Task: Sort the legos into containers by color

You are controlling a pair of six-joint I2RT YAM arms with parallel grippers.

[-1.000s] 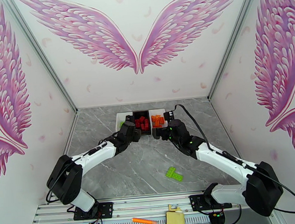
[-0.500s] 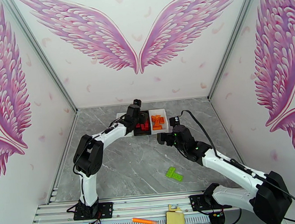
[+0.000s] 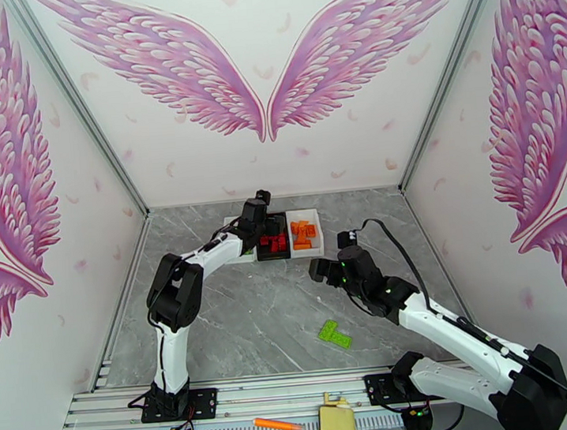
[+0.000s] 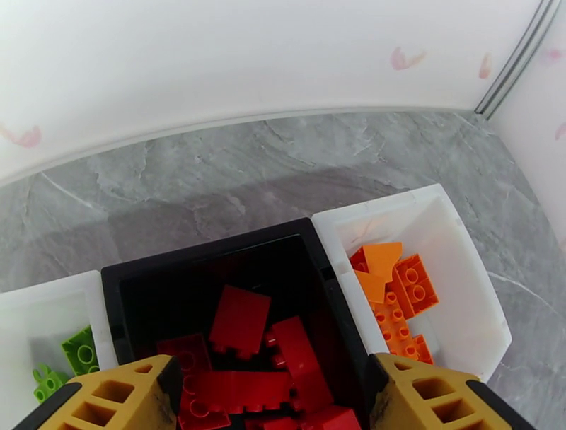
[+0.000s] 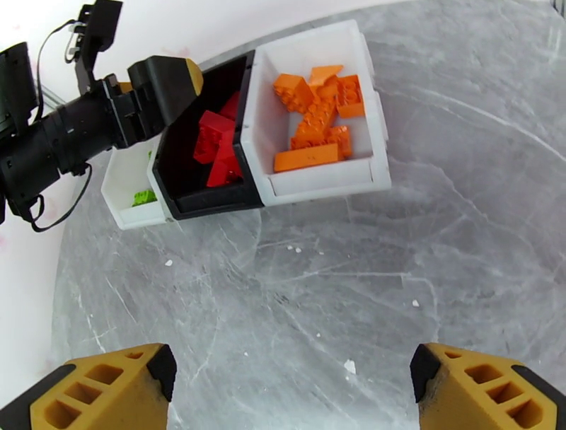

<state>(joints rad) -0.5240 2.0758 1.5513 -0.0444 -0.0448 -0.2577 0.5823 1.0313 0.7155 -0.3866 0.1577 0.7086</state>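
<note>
Lime-green legos point(image 3: 335, 334) loose on the table point(image 3: 238, 327), toward its near edge, right of centre. Likely light, stiff, slick: best pinched across flat side walls, not the studs. Left gripper point(image 4: 269, 407) spread, empty, over the black tray point(image 4: 212, 246) of red bricks point(image 4: 240, 318) at the far edge. Right gripper point(image 5: 297, 389) wide, empty, above the table near the white tray point(image 5: 318, 185) of orange.
</note>
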